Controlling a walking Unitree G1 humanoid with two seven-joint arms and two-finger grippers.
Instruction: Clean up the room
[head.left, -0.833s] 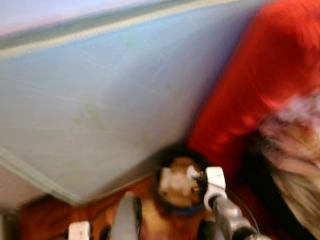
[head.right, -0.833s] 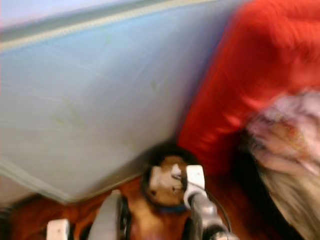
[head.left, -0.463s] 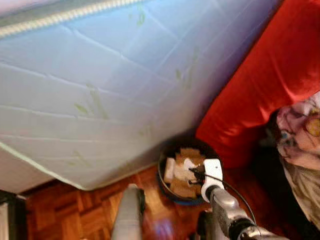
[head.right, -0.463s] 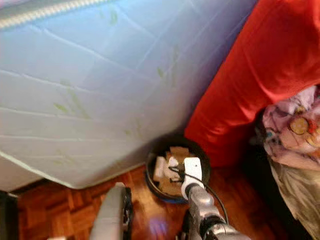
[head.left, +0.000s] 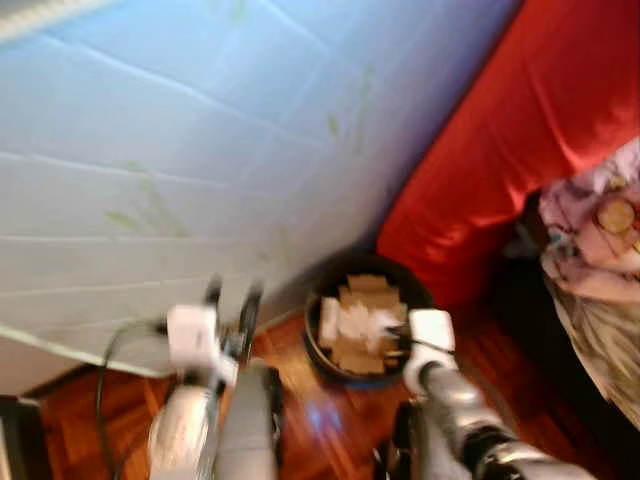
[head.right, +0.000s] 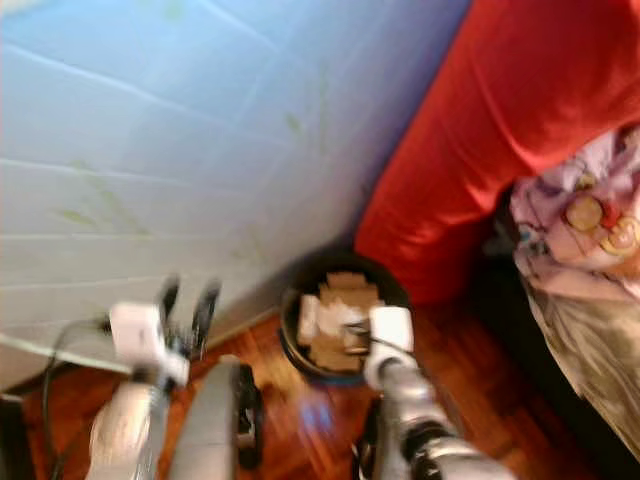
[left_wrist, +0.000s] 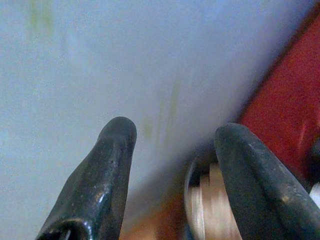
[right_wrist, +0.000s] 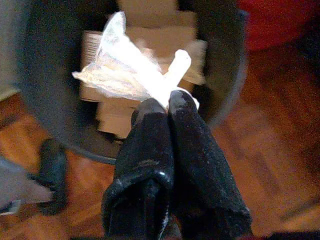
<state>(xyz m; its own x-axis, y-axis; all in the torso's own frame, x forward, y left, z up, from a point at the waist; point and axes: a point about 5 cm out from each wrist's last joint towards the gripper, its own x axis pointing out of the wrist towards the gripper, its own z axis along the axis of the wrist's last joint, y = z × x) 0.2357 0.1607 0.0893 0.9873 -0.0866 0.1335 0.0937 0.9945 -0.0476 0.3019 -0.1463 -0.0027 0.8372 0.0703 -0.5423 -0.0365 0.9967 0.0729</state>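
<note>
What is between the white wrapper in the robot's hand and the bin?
Nothing visible. The right hand holds the white wrapper right over the open black bin, which already has cardboard pieces inside.

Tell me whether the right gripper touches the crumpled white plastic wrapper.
Touching: the right wrist view shows the right gripper shut on the crumpled white plastic wrapper.

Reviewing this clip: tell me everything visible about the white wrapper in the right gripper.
The white wrapper is a crumpled, thin, translucent piece, plastic or tissue by its look, fanned out at one end and twisted to a narrow tail at the other. The right gripper has its two black fingers shut on that tail, so the piece hangs in the air above the open mouth of the dark round bin. It sits over the flattened cardboard pieces in the bin; whether it touches them cannot be told.
</note>
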